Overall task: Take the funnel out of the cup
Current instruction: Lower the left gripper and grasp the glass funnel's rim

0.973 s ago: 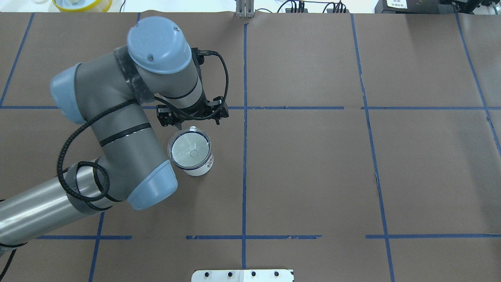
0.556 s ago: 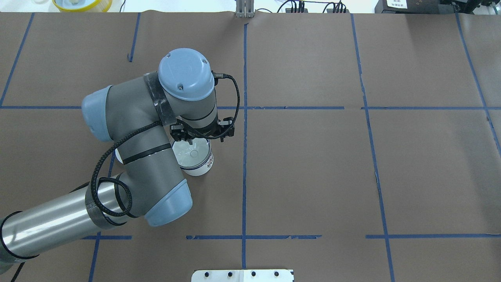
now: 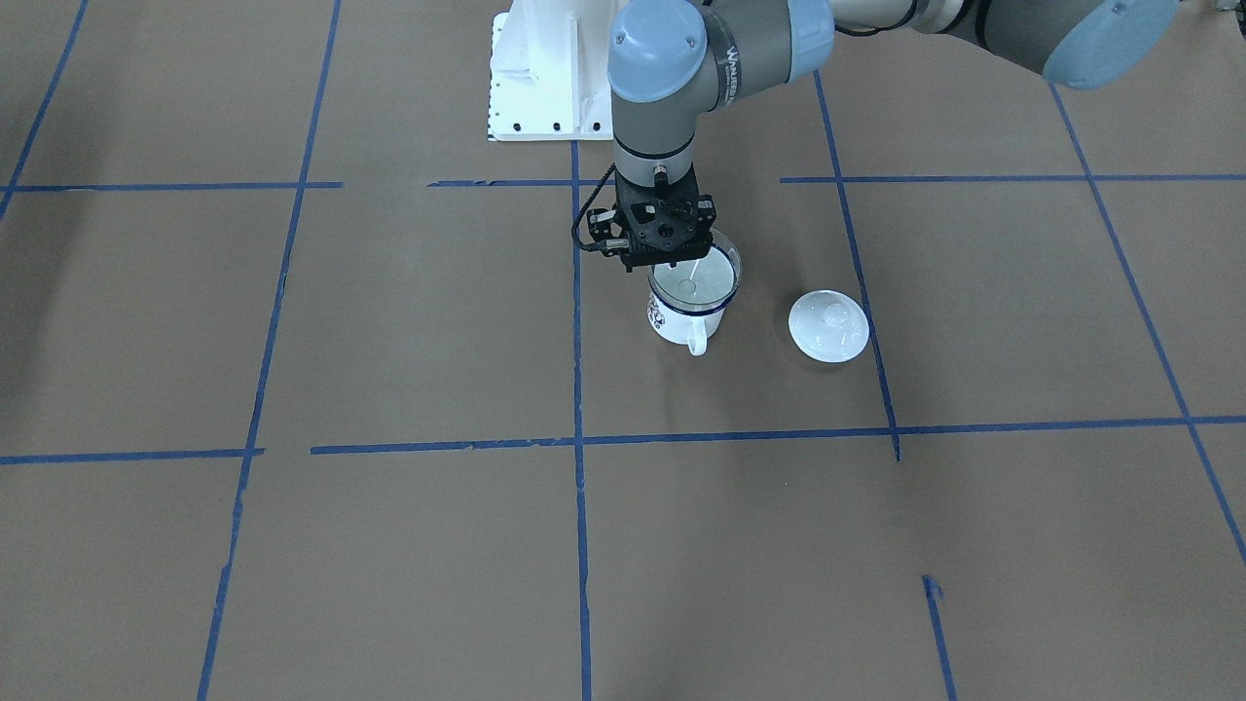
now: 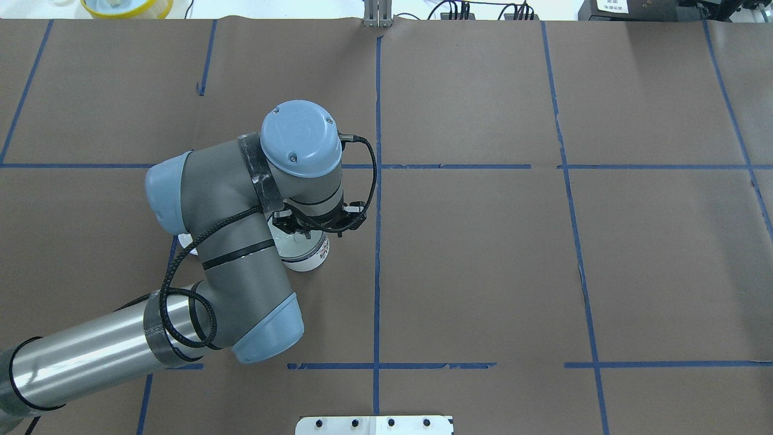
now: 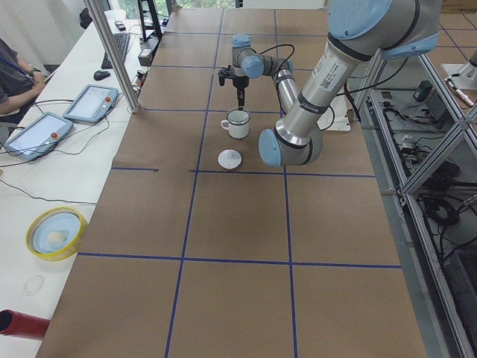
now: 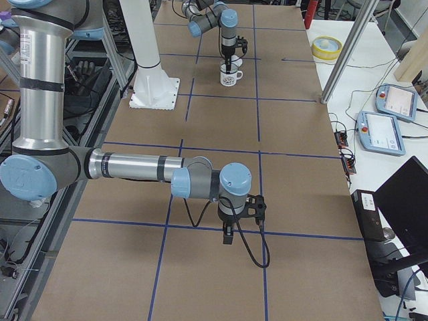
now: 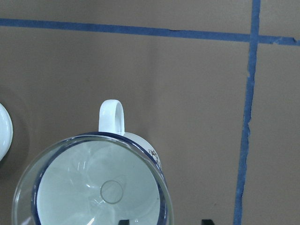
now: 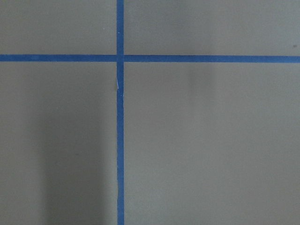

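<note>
The cup (image 3: 672,319) is a white mug with a dark blue rim, its handle (image 7: 111,117) pointing away from the robot. The clear funnel (image 7: 101,187) sits in its mouth, and also shows in the front-facing view (image 3: 703,276). My left gripper (image 3: 665,261) points straight down over the robot-side edge of the funnel. It is open, and in the left wrist view its two dark fingertips (image 7: 123,221) stand apart at the bottom edge, holding nothing. My right gripper (image 6: 227,235) hangs over bare paper far from the cup, and I cannot tell whether it is open or shut.
A white domed lid (image 3: 828,327) with a knob lies on the paper beside the cup, on my left arm's side. A yellow bowl (image 5: 56,233) sits on the side bench. The robot's white base plate (image 3: 545,88) stands behind the cup.
My left arm has swung toward the robot. Its gripper has moved from just beyond the cup to directly over it, and now covers much of the funnel in the overhead view.
</note>
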Tool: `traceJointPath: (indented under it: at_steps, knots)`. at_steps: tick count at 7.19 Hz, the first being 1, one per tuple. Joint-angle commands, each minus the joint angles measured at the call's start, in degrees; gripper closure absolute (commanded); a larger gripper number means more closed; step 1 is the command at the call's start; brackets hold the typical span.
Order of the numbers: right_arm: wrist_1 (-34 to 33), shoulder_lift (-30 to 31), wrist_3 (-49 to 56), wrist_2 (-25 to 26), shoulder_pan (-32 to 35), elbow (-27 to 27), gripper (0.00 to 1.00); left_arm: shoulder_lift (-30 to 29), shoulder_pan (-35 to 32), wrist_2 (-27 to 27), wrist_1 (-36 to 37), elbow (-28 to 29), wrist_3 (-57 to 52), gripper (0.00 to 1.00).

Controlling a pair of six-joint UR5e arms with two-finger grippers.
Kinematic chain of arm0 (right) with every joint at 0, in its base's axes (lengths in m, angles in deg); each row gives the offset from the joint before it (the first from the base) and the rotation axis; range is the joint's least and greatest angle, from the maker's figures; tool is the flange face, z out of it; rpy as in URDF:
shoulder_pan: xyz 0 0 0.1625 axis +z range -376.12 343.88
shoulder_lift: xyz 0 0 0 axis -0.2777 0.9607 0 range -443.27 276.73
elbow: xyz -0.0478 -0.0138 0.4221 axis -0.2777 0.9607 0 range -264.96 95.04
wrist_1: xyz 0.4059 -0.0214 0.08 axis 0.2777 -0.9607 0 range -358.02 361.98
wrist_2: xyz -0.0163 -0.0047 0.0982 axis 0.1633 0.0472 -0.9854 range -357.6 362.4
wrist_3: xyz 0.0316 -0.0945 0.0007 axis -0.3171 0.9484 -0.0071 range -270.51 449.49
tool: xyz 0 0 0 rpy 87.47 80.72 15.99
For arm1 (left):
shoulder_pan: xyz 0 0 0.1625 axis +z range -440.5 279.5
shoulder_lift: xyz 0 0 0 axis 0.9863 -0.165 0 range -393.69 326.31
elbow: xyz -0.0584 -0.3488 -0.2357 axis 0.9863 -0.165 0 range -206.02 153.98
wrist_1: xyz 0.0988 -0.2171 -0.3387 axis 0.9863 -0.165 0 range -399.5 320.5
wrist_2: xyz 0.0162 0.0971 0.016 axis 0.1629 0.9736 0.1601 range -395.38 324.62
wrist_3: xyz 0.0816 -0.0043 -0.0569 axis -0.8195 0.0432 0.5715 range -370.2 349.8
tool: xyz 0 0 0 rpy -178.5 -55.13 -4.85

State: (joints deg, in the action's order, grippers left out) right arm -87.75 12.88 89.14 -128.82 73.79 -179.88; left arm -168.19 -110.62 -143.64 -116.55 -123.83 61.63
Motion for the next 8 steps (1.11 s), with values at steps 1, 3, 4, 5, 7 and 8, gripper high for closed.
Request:
traceJointPath:
  at_steps: [1,3,4,5,7,8]
  knots:
    - [0.00,0.00,0.00,0.00,0.00,0.00,0.00,0.03,0.07,0.41,-1.43,1.21,-0.11,0.47]
    - [0.00,0.00,0.00,0.00,0.00,0.00,0.00,0.12,0.07,0.68,-1.26,0.78,-0.20,0.56]
    - [0.00,0.00,0.00,0.00,0.00,0.00,0.00,0.12,0.07,0.68,-1.17,0.42,-0.29,0.69]
    - [0.00,0.00,0.00,0.00,0.00,0.00,0.00,0.12,-0.02,0.77,-0.99,0.25,-0.29,0.83]
    - [0.00,0.00,0.00,0.00,0.00,0.00,0.00,0.64,-0.02,0.77,-0.91,-0.19,-0.29,1.00]
    - [0.00,0.00,0.00,0.00,0.00,0.00,0.00,1.60,-0.11,1.12,-0.73,-1.85,-0.29,1.00]
